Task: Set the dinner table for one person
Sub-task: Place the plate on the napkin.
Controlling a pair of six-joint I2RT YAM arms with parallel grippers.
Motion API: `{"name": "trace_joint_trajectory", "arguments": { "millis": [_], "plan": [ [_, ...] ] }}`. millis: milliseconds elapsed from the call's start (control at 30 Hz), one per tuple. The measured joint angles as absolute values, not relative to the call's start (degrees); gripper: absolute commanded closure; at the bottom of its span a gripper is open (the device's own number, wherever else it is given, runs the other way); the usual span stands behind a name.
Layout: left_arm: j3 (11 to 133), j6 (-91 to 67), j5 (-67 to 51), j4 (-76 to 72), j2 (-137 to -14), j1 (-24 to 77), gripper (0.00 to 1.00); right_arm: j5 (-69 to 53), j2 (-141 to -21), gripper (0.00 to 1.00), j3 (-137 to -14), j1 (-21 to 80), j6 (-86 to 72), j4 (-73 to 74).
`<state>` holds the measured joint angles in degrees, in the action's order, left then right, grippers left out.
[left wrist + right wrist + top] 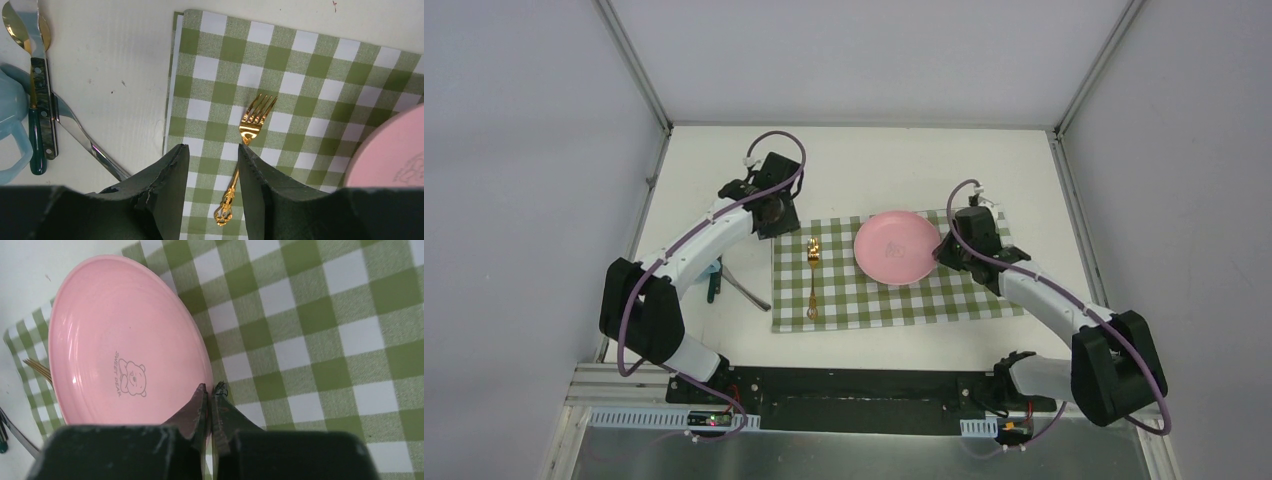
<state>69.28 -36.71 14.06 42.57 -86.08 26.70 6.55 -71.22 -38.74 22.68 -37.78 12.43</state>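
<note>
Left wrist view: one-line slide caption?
Open left hand frames gold fork on green checked cloth; pink plate at right.

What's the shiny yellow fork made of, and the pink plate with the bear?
The fork looks like metal with a polished gold finish: it gleams and mirrors light. The pink plate looks like smooth plastic or melamine, maybe glazed ceramic: it has a soft sheen and a printed bear.

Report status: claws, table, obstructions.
Left claw open over gold fork on checked cloth. Right claw shut at rim of pink plate. Dinner table: knife, spoon, blue cup lie left of cloth. Nothing blocking.
</note>
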Motion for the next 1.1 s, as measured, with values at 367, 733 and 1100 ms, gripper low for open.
{"name": "trace_joint_trajectory", "arguments": {
  "millis": [367, 733, 1100],
  "plan": [
    [69.3, -37.1, 15.2, 43.8, -85.4, 28.2, 0.58, 6.4, -70.8, 1.0, -34.6, 26.7, -37.8, 11.7],
    [69.3, -37.3, 16.0, 44.2, -85.3, 28.9, 0.58, 6.8, -76.0, 1.0, -33.8, 29.3, -40.9, 7.0],
    [69.3, -37.7, 16.4, 44.5, -85.3, 28.9, 0.58, 7.0, -77.2, 1.0, -33.7, 29.9, -42.2, 5.7]
  ]
}}
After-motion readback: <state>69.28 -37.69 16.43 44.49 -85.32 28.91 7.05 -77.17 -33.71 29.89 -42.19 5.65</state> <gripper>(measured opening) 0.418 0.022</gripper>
